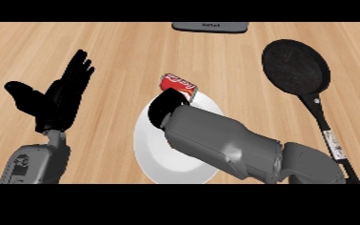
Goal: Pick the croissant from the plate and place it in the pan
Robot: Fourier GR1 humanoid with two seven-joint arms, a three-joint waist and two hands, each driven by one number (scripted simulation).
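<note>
We're at the grasp step: right hand (167, 106) curled down over the plate (156, 158), croissant hidden beneath so grip unclear, left hand (62, 95) resting open; next, lift toward pan (295, 66).

Wooden counter (126, 43) bears plate (151, 148), pan (295, 66), red can (179, 83).

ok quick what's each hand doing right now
Left hand: open, fingers up, resting at the left, holding nothing.
Right hand: over the plate; fingers hidden, cannot be told.
</note>
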